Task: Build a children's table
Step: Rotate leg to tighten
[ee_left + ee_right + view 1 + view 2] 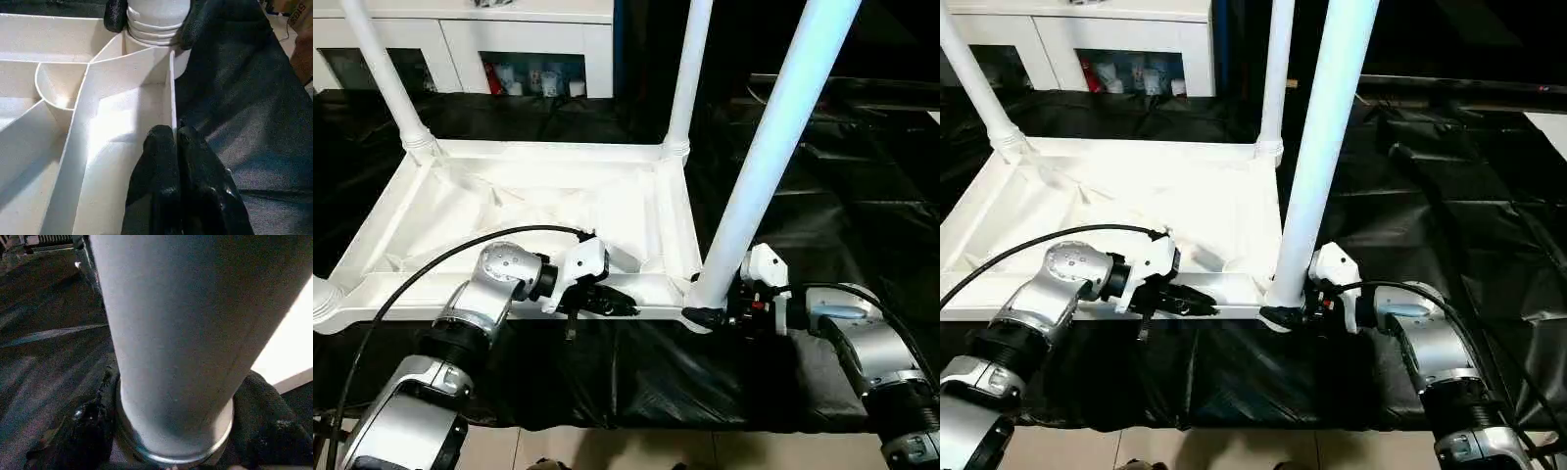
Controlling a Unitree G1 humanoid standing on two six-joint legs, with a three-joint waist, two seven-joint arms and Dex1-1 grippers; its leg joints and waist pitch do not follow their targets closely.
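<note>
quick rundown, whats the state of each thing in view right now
white plastic rectangular tabletop: upside down on the black sheet, ribbed underside up
near right white tapered tube leg: upright in its corner socket, leaning a little
two far white legs: standing in their corner sockets
left claw: shut, pinching the tabletop's near rim
right claw: around the near right leg's base
white glass-door cabinet: doors closed

G1 arms: silver shells, black joints.
Each forearm was ribbed silver with black collar rings, a white wrist block, black rubbery fingers on the left tool (pixel 607 302) and right tool (pixel 710 315), black cables looping back.
</note>
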